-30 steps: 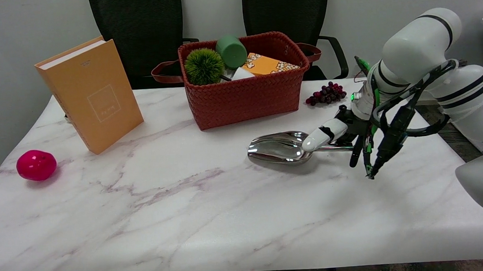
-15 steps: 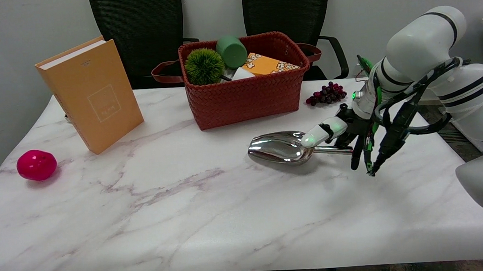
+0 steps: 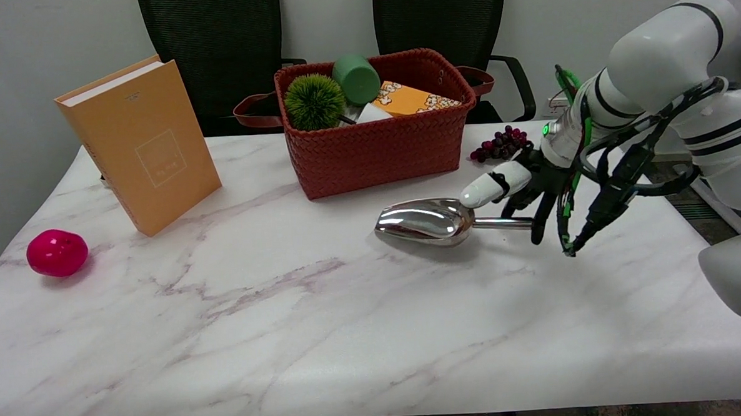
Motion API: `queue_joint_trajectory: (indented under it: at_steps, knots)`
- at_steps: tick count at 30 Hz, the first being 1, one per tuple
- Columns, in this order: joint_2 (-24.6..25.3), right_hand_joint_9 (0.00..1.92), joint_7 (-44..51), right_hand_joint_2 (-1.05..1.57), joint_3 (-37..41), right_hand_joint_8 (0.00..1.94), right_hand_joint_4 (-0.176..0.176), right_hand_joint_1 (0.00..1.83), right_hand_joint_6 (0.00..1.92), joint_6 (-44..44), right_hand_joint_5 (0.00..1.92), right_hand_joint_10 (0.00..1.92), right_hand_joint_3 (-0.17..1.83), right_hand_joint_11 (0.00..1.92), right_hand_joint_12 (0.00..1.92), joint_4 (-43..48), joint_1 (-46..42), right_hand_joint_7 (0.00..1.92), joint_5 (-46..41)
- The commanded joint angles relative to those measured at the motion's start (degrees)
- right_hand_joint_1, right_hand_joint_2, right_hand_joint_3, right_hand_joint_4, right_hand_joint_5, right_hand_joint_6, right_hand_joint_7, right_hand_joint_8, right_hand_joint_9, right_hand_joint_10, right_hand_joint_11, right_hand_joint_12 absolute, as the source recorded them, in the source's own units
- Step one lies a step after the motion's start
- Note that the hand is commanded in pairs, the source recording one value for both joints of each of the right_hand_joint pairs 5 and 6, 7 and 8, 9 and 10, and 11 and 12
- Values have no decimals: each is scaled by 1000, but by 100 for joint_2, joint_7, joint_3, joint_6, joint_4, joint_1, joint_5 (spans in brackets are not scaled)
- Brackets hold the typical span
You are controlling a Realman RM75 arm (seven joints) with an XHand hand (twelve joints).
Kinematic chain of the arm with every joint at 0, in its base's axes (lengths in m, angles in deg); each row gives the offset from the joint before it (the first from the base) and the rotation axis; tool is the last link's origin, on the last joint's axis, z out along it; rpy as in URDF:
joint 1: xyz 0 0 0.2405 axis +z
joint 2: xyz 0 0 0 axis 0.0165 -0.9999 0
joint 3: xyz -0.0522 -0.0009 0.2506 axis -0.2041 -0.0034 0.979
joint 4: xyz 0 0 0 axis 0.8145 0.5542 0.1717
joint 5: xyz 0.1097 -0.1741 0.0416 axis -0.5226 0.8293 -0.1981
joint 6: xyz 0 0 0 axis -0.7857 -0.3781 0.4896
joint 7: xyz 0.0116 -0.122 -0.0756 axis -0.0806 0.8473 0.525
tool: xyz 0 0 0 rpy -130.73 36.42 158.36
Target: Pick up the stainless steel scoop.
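The stainless steel scoop (image 3: 422, 221) lies on the marble table, right of centre, its bowl pointing left and tipped slightly down. A shadow lies under it. My right hand (image 3: 523, 189) is by its thin handle at the right end, with one white fingertip (image 3: 485, 189) stretched out over the back of the bowl. The fingers near the handle are mostly hidden by the hand and black cables.
A red woven basket (image 3: 380, 148) with a green ball, a green cup and a popcorn box stands behind the scoop. Dark grapes (image 3: 500, 145) lie behind the hand. An orange book (image 3: 146, 149) stands at the left; a pink ball (image 3: 56, 252) lies near the left edge.
The hand has risen and drawn back slightly, while the scoop still lies on the table.
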Motion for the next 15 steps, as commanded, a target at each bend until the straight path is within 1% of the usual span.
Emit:
queue_joint_trajectory:
  at_steps: [1,6,15]
  knots:
    - [-189,0,180,-325,884,264,0,914,18,-754,18,0,168,931,931,324,-84,264,188]
    - [-277,0,163,-315,1228,244,0,913,18,-980,18,0,155,920,920,494,-222,244,228]
    - [-398,0,155,-303,1295,229,0,914,16,-980,16,0,142,907,907,564,-239,229,212]
